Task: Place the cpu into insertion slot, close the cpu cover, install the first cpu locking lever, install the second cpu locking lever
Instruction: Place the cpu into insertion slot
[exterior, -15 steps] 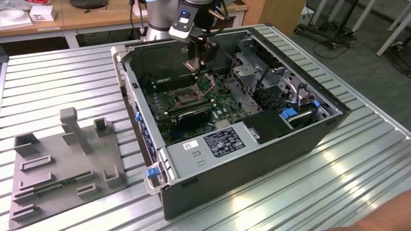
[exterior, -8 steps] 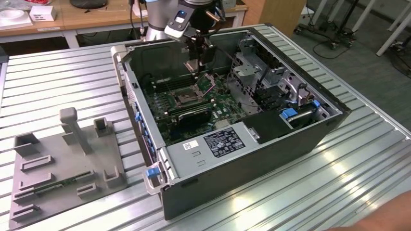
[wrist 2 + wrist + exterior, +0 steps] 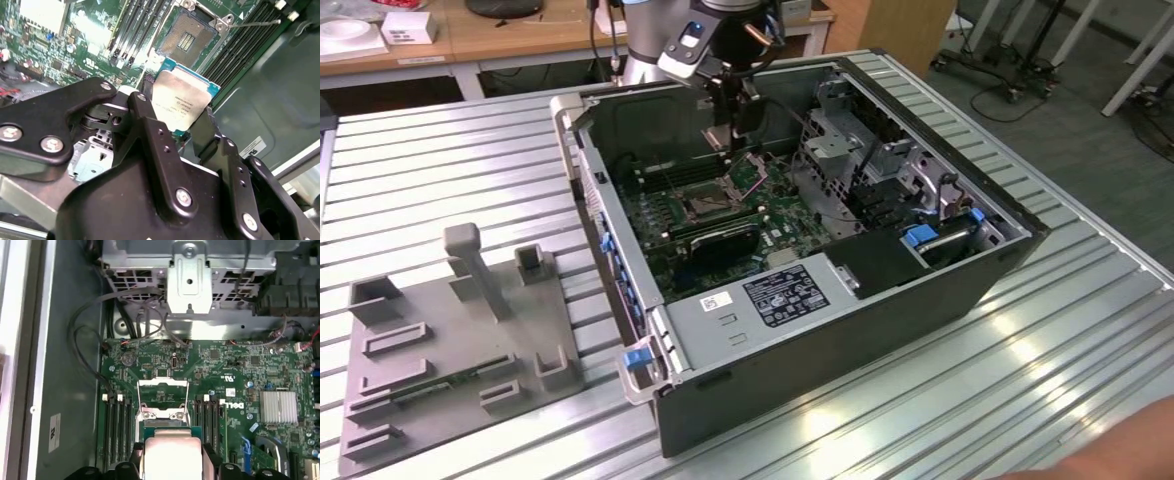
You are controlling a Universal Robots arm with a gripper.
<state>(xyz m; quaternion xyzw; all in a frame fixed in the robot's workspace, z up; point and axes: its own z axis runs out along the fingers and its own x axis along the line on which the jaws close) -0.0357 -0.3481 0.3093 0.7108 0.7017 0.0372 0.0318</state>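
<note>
My gripper (image 3: pixel 724 135) is shut on the cpu (image 3: pixel 179 100), a pale silver square chip on a green base, held by its edges between the two black fingers (image 3: pixel 145 117). It hangs above the green motherboard inside the open computer case (image 3: pixel 881 300). In the second wrist view the insertion slot (image 3: pixel 187 37) (image 3: pixel 162 401) lies just beyond the chip, with its dark centre uncovered. The cpu cover (image 3: pixel 162 384) stands swung up at the slot's far edge, and in the exterior view it appears as a tilted plate (image 3: pixel 750 178). A thin lever rod (image 3: pixel 255 22) sticks out beside the slot.
Long black memory slots (image 3: pixel 117 432) flank the socket on both sides. A metal drive cage (image 3: pixel 190 285) and loose cables (image 3: pixel 90 335) crowd one side of the case. A silver heat sink (image 3: pixel 278 412) sits on the board. A grey fixture plate (image 3: pixel 454 350) lies on the ridged table at the exterior view's left.
</note>
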